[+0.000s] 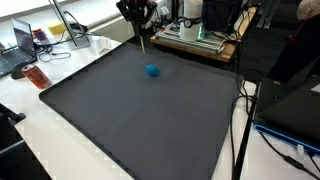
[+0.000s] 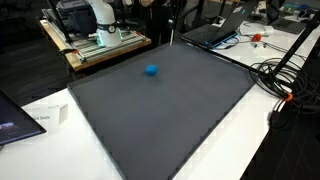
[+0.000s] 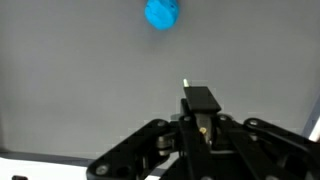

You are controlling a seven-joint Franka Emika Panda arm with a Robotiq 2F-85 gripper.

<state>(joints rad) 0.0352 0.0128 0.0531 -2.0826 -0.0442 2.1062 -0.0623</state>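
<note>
A small blue ball (image 1: 152, 71) (image 2: 151, 70) lies on the dark grey mat (image 1: 130, 120) (image 2: 160, 120), towards its far side. My gripper (image 1: 139, 28) (image 2: 171, 18) hangs above the mat's far edge, behind the ball and well clear of it. Its jaws are shut on a thin pale stick (image 1: 141, 42) that points straight down. In the wrist view the gripper (image 3: 200, 100) has its fingers pressed together, with the stick's pale tip (image 3: 185, 83) just beyond them. The ball (image 3: 162, 14) sits at the top of that view, apart from the stick.
A machine on a wooden board (image 1: 195, 40) (image 2: 95, 45) stands behind the mat. Laptops (image 1: 18, 45) (image 2: 222, 30), cables (image 2: 280, 75) and a red-brown object (image 1: 37, 77) surround the mat on the white table. A black stand (image 1: 245, 110) rises beside the mat's edge.
</note>
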